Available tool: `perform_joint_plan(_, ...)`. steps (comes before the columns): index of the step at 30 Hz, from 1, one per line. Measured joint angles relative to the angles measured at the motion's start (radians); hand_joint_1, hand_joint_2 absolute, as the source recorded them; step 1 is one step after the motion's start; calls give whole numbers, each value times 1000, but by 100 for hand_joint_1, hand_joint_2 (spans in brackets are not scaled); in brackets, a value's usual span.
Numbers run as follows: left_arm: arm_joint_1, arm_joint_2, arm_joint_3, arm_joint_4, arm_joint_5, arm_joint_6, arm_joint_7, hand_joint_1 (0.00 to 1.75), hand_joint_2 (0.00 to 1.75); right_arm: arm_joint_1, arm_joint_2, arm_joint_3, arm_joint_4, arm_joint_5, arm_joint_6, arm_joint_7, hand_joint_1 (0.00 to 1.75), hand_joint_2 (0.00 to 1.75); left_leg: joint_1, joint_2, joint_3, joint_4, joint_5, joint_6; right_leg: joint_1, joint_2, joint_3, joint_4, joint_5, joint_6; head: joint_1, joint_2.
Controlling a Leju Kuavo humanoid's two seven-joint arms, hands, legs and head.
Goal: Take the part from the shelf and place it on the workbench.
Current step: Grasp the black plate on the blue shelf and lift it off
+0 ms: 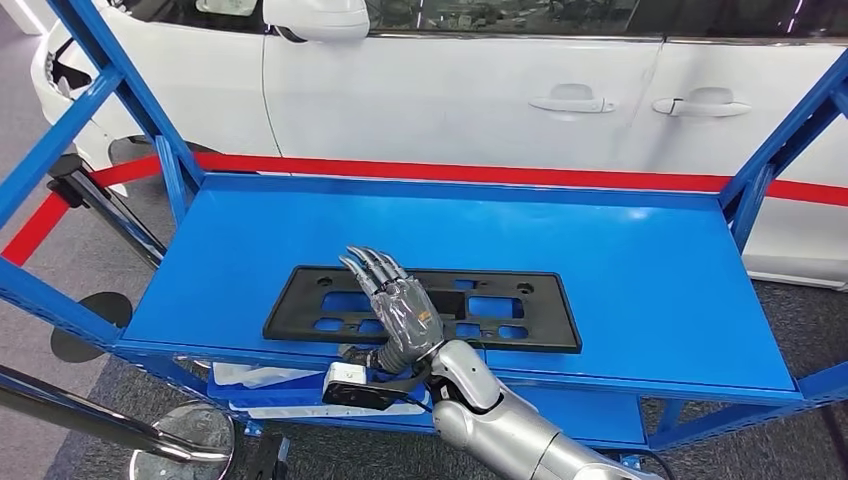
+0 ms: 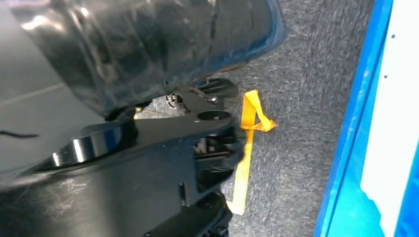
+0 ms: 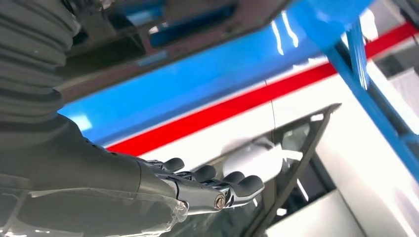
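Right robot hand (image 1: 400,310): silver arm rising from the lower edge of the head view, fingers (image 1: 368,268) stretched forward and close together, holding nothing, palm over the near middle of the part; whether it touches the part cannot be told. In the right wrist view the same robot hand (image 3: 197,190) shows straight dark fingertips (image 3: 249,183) with nothing between them. Part (image 1: 520,312): flat black rectangular plate with several cut-out openings, lying lengthwise on the blue shelf (image 1: 650,270), close to its front edge and left of centre. Shelf frame: blue uprights (image 1: 775,150) at both ends. Behind the shelf: white car (image 1: 480,90) with two door handles (image 1: 572,100), and a red barrier belt (image 1: 500,173). Left wrist view: grey carpet (image 2: 301,98), a yellow strip (image 2: 247,148), a blue edge (image 2: 346,148). Left robot hand: state cannot be told.
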Motion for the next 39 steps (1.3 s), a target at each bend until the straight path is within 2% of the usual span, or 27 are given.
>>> perform_joint_plan(1,1,0,0,0,1,1,0,0,0,-1,0,-2,-8,-4,-9,0,0,0,0,0,21,-44,30,2,0,1,0,1,-1,0,0,0)
perform_joint_plan(3,1,0,-1,0,2,3,1,0,0,-6,0,-9,-27,-9,-20,0,0,0,-1,0,86,-178,88,8,2,3,1,3,-3,3,0,0)
perform_joint_plan(4,0,0,-2,0,2,4,1,0,0,-9,0,-13,-36,-10,-23,0,0,0,-3,0,110,-228,104,13,3,3,0,3,-3,7,0,0)
perform_joint_plan(5,0,0,-3,0,2,4,1,0,0,-13,-1,-17,-43,-10,-24,1,0,0,-6,0,123,-255,108,17,4,4,-1,3,-3,11,1,0)
perform_joint_plan(8,1,0,-6,0,2,4,5,0,0,-17,-3,-29,-63,-17,-30,0,0,0,-7,0,128,-270,111,33,2,3,-2,1,-4,28,1,0)
perform_joint_plan(9,1,0,-6,0,1,4,7,0,0,-17,-4,-34,-71,-27,-35,-6,0,0,-5,0,131,-276,115,38,2,2,-7,14,-13,33,2,0)
perform_joint_plan(11,1,-1,-8,0,0,4,11,0,0,-19,-5,-45,-85,-53,-47,-22,0,0,-1,2,138,-285,119,47,1,0,-43,93,-59,41,5,0)
perform_joint_plan(13,1,-1,-11,0,1,4,12,0,0,-20,-5,-55,-97,-79,-55,-36,0,0,-2,3,139,-285,118,51,0,0,-102,215,-112,46,6,0)
perform_joint_plan(14,2,-1,-12,0,2,4,12,0,0,-19,-6,-57,-103,-91,-55,-41,0,0,-2,3,139,-284,116,51,-1,0,-123,255,-119,49,7,0)
perform_joint_plan(15,3,-1,-14,0,4,3,11,0,0,-18,-7,-59,-114,-103,-51,-44,0,0,-2,3,139,-283,115,52,-3,0,-129,261,-109,50,7,0)
perform_joint_plan(16,4,-1,-15,0,6,1,11,0,0,-17,-9,-60,-129,-114,-45,-47,0,0,-2,2,140,-280,112,51,-5,-1,-117,231,-83,51,7,0)
perform_joint_plan(18,8,0,-16,0,14,-3,5,0,0,-15,-10,-64,-165,-130,-39,-50,0,0,-3,1,141,-271,103,45,-8,-1,-59,109,-21,49,7,0)
perform_joint_plan(20,12,0,-16,0,26,-6,-4,0,0,-5,-10,-68,-204,-137,-47,-57,0,0,-5,0,138,-261,96,37,-7,0,-19,29,-1,42,6,0)
perform_joint_plan(23,21,2,-16,2,40,-7,-15,0,0,38,-10,-70,-271,-134,-70,-61,0,0,-6,-1,134,-259,91,23,-4,2,-13,13,-6,26,5,0)
perform_joint_plan(25,25,2,-16,3,45,-7,-17,0,0,61,-10,-70,-310,-121,-82,-54,0,0,-5,0,119,-222,64,14,-7,1,-9,8,-4,15,2,0)
perform_joint_plan(26,25,3,-16,3,49,-5,-17,0,0,70,-10,-70,-326,-109,-86,-48,0,0,-4,1,99,-178,39,10,-8,0,-8,6,-4,10,1,0)
perform_joint_plan(28,27,5,-16,4,57,-2,-16,0,0,94,-11,-69,-355,-75,-92,-29,0,0,-3,1,38,-51,-16,3,-6,-2,-7,6,-6,4,-1,0)
perform_joint_plan(29,28,6,-16,4,60,0,-15,0,0,109,-12,-69,-367,-58,-92,-21,0,0,-2,1,14,-4,-28,2,-5,-2,-6,6,-7,3,-1,0)
perform_joint_plan(30,30,7,-16,4,63,0,-14,0,0,122,-14,-69,-378,-44,-93,-14,0,0,-2,1,3,13,-22,1,-5,-2,-5,7,-8,2,-1,0)
perform_joint_plan(31,30,7,-16,5,65,0,-13,0,0,133,-16,-68,-389,-33,-93,-11,0,0,-2,1,12,-12,2,3,-4,-1,-4,7,-9,1,-1,0)
perform_joint_plan(33,30,9,-16,5,69,0,-9,0,0,149,-20,-66,-410,-18,-93,-11,0,0,-3,1,69,-138,73,11,-4,2,1,7,-11,3,-2,0)
perform_joint_plan(34,29,10,-16,5,70,0,-6,0,0,156,-21,-64,-421,-14,-92,-12,0,0,-5,1,99,-200,94,16,-3,3,2,8,-13,6,-1,0)
perform_joint_plan(35,29,10,-16,5,70,0,-4,0,0,162,-23,-61,-430,-12,-91,-12,0,0,-7,1,118,-240,103,20,-2,4,2,8,-14,9,-1,0)
perform_joint_plan(36,28,10,-16,5,70,0,-2,0,0,169,-24,-58,-438,-11,-88,-12,0,0,-10,0,125,-255,101,22,-1,4,1,8,-14,13,0,0)
perform_joint_plan(39,29,10,-16,6,70,2,0,0,0,183,-30,-50,-457,-7,-68,-9,0,0,-10,-1,131,-266,100,31,0,3,2,5,-14,25,0,0)
